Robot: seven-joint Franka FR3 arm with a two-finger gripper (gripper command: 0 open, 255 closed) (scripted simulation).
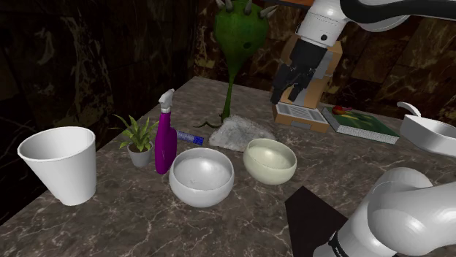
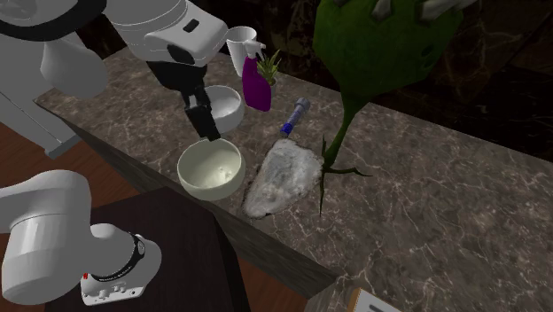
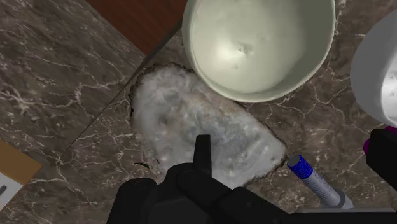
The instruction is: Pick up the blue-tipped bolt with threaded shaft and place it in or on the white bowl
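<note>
The bolt (image 1: 191,137) lies flat on the marble counter, blue tip and grey shaft, between a purple spray bottle (image 1: 165,139) and a pale rough rock (image 1: 241,133). A white bowl (image 1: 201,191) stands empty in front of it, with a cream bowl (image 1: 270,175) beside that. My gripper (image 1: 289,96) hangs open, high above the counter, holding nothing. From the second exterior view the gripper (image 2: 206,124) is over the two bowls, away from the bolt (image 2: 295,115). Along the gripper (image 3: 292,137) I see the rock (image 3: 197,121), the bolt (image 3: 310,177), the cream bowl (image 3: 254,44) and the white bowl's edge (image 3: 376,70).
A tall green spiky plant (image 1: 237,40) rises behind the rock. A small potted plant (image 1: 137,139) and a large white cup (image 1: 62,164) stand toward the shoulder view's left. A box (image 1: 303,115), a green book (image 1: 362,124) and a white dish (image 1: 427,135) sit on the right.
</note>
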